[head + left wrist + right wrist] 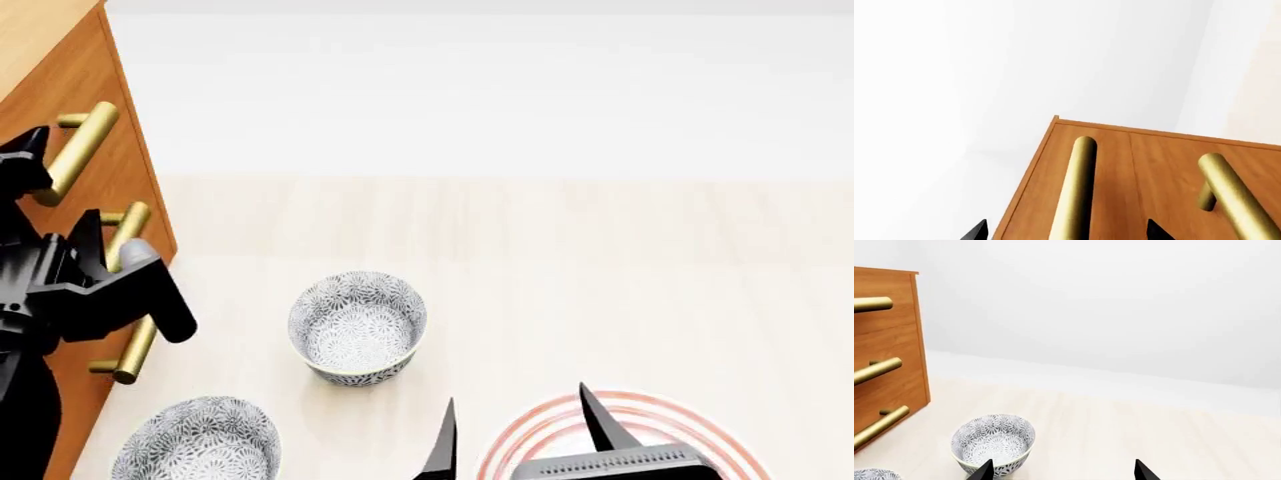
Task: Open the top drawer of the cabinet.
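Two spread jaws of the left gripper [1064, 232] straddle a handle at nine o'clock; best confirm it's the top drawer [83, 120] before pinching.

My cabinet [114, 170] front is orange-brown wood with a fine vertical grain, smooth and satin rather than glossy; its top, at ten o'clock in my head view, is a paler wood. The top drawer [884, 290] shares that same warm veneer. Its handle [75, 152] is a round brass bar, brushed-looking metal with a soft sheen along its length. My left gripper [1066, 231] and right gripper [523, 432] both have matt black fingers, plastic-like, without highlights. The two bowls [358, 326] look like glazed ceramic, white with a fine grey floral print. The table [601, 270] is pale wood, matt, faintly grained.
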`<state>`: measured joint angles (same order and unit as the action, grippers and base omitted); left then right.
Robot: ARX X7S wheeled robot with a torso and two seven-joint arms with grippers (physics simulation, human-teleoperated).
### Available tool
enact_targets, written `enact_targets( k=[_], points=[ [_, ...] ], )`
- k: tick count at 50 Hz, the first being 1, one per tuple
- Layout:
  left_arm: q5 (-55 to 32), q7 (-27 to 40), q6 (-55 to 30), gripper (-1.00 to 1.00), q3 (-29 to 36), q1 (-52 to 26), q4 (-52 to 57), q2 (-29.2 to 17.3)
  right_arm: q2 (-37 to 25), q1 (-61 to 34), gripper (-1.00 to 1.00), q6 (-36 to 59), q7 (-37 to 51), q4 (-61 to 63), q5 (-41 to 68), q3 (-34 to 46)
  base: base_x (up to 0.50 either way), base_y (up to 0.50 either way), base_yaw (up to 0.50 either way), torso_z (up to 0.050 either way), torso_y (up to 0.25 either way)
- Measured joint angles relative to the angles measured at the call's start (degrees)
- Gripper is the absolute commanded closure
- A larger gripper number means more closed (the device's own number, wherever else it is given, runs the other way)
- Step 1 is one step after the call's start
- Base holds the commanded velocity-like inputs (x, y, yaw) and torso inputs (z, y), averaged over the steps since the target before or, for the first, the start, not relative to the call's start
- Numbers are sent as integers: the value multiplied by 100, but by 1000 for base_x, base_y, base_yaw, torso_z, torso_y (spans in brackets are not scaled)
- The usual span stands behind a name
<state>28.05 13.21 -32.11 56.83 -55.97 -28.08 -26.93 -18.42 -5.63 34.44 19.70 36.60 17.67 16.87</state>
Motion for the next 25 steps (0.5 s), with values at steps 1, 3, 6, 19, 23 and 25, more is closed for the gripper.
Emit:
enact_targets(
  k=[1,3,6,19,23,25],
  points=[
    [17,15,-2,100,16,-9,-55,14,-2,0,-100,-1,2,0,2,0,0,0,0,0,0],
    [41,45,0,100,40,-24,-156,38,-4,2,-100,-7,6,-4,4,3,0,0,0,0,0],
    [66,75,-2,100,67,-29,-268,65,-6,1,-100,-15,10,-7,8,9,0,0,0,0,0],
    [139,194,-60,100,117,-59,-306,82,-22,0,-100,-57,23,-30,35,16,0,0,0,0,0],
    [114,183,-87,100,121,-64,-281,81,-28,-2,-100,-76,22,-44,49,11,0,0,0,0,0],
    [117,177,-100,100,121,-66,-275,88,-33,0,-100,-87,21,-52,56,6,0,0,0,0,0]
  ],
)
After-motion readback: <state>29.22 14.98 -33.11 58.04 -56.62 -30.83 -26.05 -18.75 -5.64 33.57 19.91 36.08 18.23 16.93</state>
